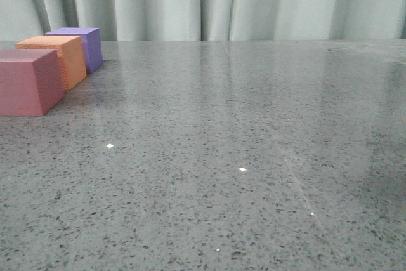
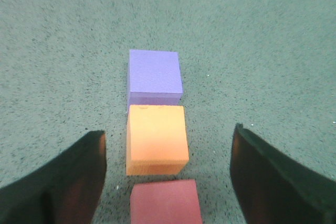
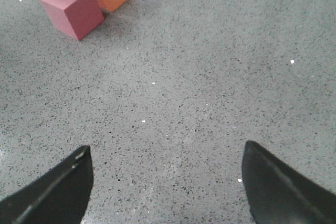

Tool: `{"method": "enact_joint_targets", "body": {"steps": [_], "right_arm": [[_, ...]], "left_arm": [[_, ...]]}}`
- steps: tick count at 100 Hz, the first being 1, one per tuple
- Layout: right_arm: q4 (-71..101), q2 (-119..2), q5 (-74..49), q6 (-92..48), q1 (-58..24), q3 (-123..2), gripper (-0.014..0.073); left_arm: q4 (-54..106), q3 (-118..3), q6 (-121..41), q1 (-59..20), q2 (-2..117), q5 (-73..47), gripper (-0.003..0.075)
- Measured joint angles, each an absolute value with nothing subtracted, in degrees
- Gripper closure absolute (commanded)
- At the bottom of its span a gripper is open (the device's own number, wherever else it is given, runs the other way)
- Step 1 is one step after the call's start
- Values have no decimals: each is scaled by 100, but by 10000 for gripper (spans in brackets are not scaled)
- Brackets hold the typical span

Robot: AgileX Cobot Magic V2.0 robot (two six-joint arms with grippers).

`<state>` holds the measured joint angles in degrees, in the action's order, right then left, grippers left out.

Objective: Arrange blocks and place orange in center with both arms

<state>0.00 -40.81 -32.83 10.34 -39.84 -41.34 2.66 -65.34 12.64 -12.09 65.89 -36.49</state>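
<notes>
As I read the feeds: pink-red cube (image 1: 28,80), orange cube (image 1: 57,58), purple cube (image 1: 81,46) in row on bench (image 1: 241,157) | left tool (image 2: 168,182) spread wide above them | right tool (image 3: 167,187) spread wide, holding nothing.

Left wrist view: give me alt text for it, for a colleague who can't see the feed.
Three cubes sit in a row on a speckled grey table, the orange cube in the middle between the purple cube and the pink-red cube. The left end effector hangs open above them, its black fingers wide on either side of the row, touching nothing.
</notes>
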Motion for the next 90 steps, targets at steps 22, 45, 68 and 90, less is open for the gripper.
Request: {"method": "enact_joint_targets", "body": {"steps": [22, 45, 68, 90], "right_arm": [[-91, -3501, -3168, 1034, -3984, -3759, 277], [-91, -3105, -3168, 1034, -3984, -3372, 664], [-180, -2895, -3119, 1034, -3984, -3081, 714], [-297, -2439, -2703, 1034, -3984, -2591, 714]], "left_arm": [[180, -5491, 1264, -1209, 5050, -3289, 470], [122, -4647, 1264, -1209, 3722, -3266, 709], [122, -4056, 1264, -1209, 2731, -3266, 739], [120, -3578, 1181, -1209, 2014, -3266, 739]]}}
